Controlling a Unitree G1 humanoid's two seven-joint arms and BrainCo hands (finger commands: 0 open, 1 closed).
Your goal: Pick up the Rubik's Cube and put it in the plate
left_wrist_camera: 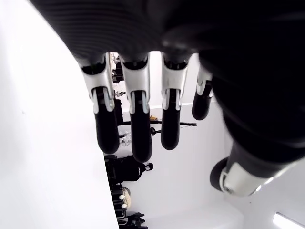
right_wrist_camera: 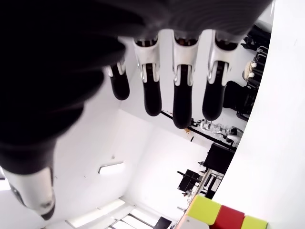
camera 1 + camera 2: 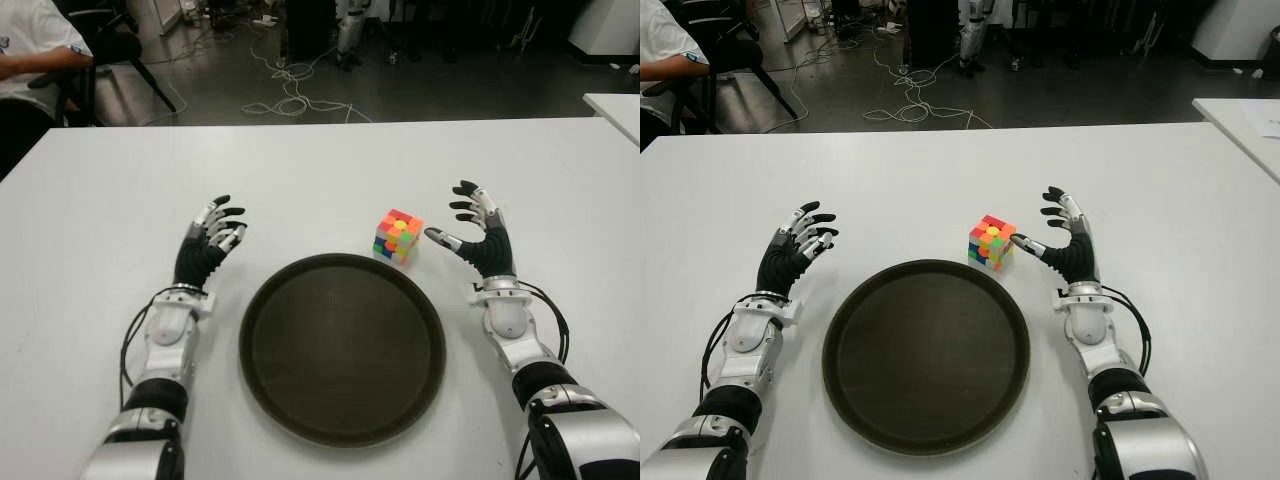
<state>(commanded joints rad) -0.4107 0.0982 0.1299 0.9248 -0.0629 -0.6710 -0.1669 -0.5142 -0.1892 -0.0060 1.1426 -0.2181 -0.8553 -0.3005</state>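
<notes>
The Rubik's Cube, many-coloured, stands on the white table just beyond the far right rim of the round dark plate. Nothing lies in the plate. My right hand is just to the right of the cube, fingers spread and holding nothing, with its thumb tip close to the cube's side but apart from it. A corner of the cube shows in the right wrist view. My left hand is to the left of the plate, fingers loosely extended and holding nothing.
A second white table's corner shows at the far right. A seated person is past the table's far left corner. Cables lie on the floor beyond the far edge.
</notes>
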